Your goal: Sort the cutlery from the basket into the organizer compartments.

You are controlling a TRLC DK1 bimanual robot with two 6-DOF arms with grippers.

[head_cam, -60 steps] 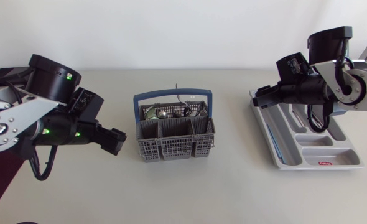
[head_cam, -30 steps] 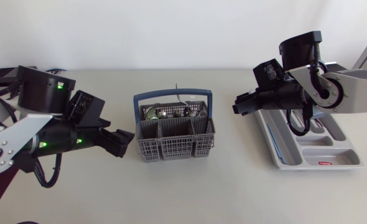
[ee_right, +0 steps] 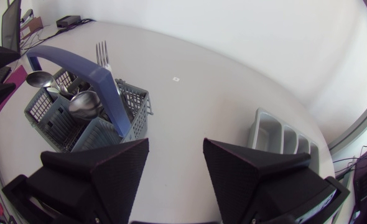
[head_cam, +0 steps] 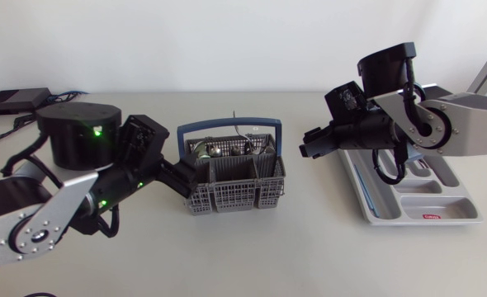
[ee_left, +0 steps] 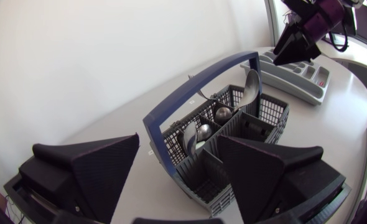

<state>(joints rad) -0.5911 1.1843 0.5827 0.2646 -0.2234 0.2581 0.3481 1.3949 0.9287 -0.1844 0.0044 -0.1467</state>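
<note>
Trouble: the left gripper [head_cam: 186,178], wide open and empty, might bump the basket [head_cam: 232,188] just ahead and tip it. The right gripper [head_cam: 309,143] is wide open too.

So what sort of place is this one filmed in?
Probably a robot test bench or lab rather than a kitchen: a plain pale table, a left arm and right arm over it from either side, and a cutlery basket and organizer set out on it.

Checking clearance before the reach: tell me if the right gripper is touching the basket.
Apart. The head view shows a strip of bare table between the right gripper and the basket.
</note>
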